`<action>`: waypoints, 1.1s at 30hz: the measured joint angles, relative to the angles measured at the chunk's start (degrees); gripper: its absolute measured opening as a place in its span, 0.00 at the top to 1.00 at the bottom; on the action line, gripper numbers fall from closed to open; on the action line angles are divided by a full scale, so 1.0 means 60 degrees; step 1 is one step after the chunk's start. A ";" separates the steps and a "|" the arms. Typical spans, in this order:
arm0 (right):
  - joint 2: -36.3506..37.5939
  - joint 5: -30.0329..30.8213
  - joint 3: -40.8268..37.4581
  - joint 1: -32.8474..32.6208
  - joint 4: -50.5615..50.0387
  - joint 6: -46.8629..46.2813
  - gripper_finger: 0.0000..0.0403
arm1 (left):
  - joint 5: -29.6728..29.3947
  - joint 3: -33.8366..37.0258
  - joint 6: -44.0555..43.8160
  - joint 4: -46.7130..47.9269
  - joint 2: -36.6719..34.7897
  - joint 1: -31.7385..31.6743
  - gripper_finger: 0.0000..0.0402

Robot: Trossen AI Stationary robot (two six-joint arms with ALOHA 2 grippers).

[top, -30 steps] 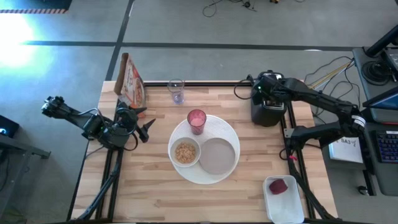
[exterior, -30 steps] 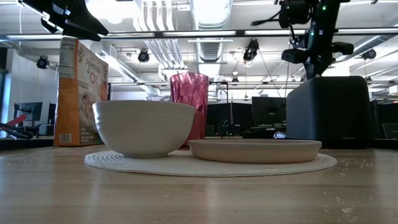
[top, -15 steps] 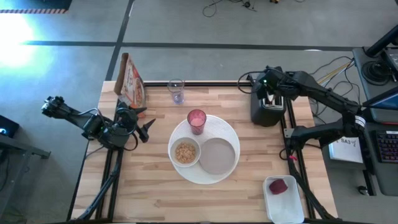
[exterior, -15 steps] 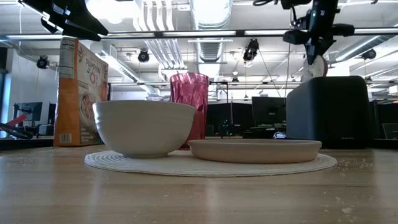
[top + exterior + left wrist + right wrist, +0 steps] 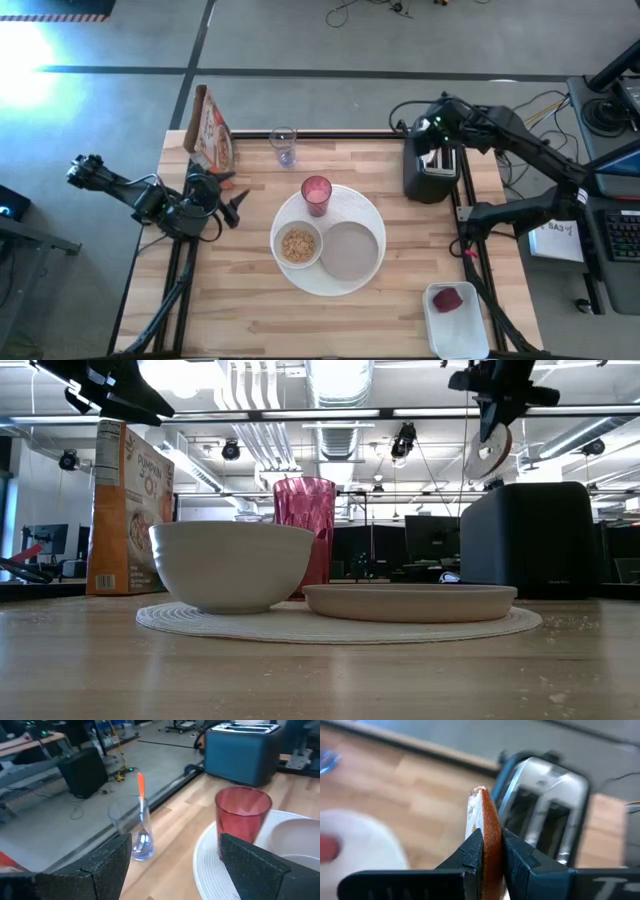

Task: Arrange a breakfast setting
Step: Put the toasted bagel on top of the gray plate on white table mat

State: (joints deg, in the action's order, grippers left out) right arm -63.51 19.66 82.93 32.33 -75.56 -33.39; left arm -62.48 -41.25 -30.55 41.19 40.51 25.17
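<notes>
Covering most of the high view, the wooden counter [image 5: 250, 300] carries everything, and the large round white placemat [image 5: 328, 240] lies at its middle. At the far right corner stands the black-and-silver toaster [image 5: 428, 172], and at the far left corner a cereal box [image 5: 210, 130] stands upright. In the near right corner there is a white tub [image 5: 457, 322] with a small red fruit [image 5: 448, 299] inside it. On the placemat the grey plate [image 5: 351, 250] sits on the right side, empty, and the white bowl [image 5: 298, 245] sits just beside it on the left, filled with cereal. The pink-red tumbler [image 5: 316, 195] stands upright at the far edge of the placemat. A clear glass [image 5: 284, 147] stands apart from the placemat, near the cereal box, and a spoon [image 5: 142, 815] with an orange handle stands inside it. The right gripper [image 5: 437, 140] hangs above the toaster, and its jaws are clamped on a bagel half [image 5: 487, 837], held on edge over the slots. The left gripper [image 5: 236, 205] waits at the left edge of the counter, with its jaws apart and nothing between them.
</notes>
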 joint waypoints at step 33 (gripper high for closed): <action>-0.0073 -0.3532 -0.5019 -0.4711 0.8186 -0.1398 0.89 | -0.1156 -0.0041 0.0416 -0.0007 -0.0095 0.0000 0.30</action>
State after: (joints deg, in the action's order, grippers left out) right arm -63.94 -1.53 52.82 4.06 -26.44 -41.77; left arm -69.42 -41.50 -28.05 41.15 39.94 25.17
